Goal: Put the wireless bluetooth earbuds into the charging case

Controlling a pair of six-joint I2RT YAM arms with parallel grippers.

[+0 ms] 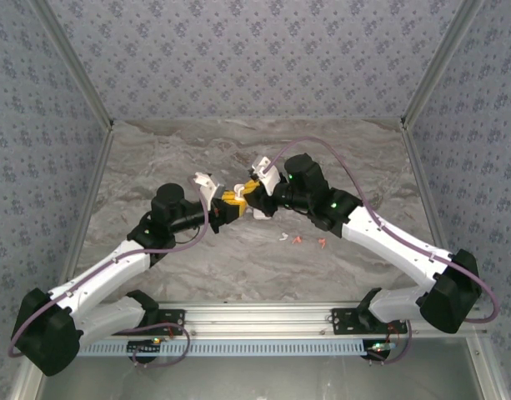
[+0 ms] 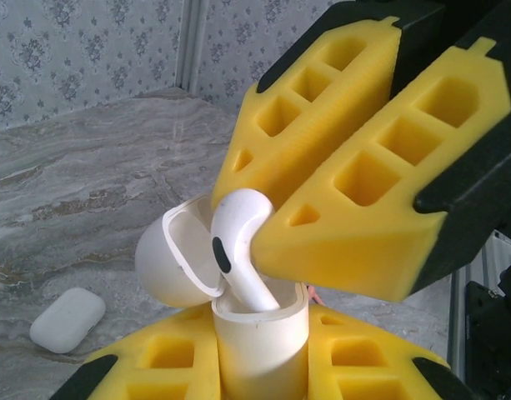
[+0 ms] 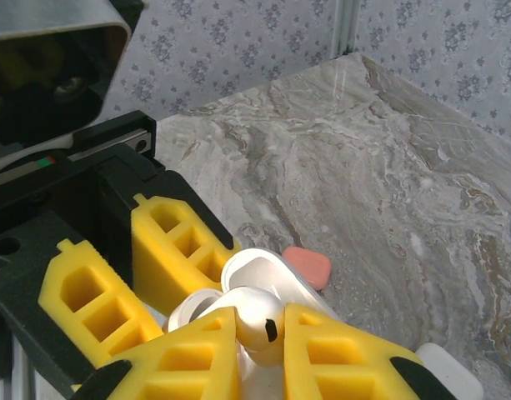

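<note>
The left gripper (image 2: 259, 354) is closed on a white case (image 2: 259, 329). It holds the case upright, and the lid (image 2: 176, 258) is flipped open to one side.

The right gripper (image 3: 259, 342) is closed on the round head of one white earbud (image 2: 238, 237). The two grippers meet over the middle of the table (image 1: 197, 150). The thin stem of the earbud pokes down into the top of the case. The head is above the rim and the earbud leans over. So I think this earbud is only part way in. It needs a push down until it sits snug, and then the right gripper can let go.

I cannot tell if another earbud is already inside, because the inside of the case is hidden.

There looks to be a lot left to do. A few loose earbuds (image 1: 298, 241) lie on the table near the right arm. They are very tiny, but one looks white and two look orange-red. None of them is in a case.

A shut white case (image 2: 67, 319) lies flat on the table, apart from the grippers. A red case (image 3: 309, 265) lies on the table just behind the open one. These may be for the other earbuds, but that is only my guess. The lid of the held case is not shut yet.
</note>
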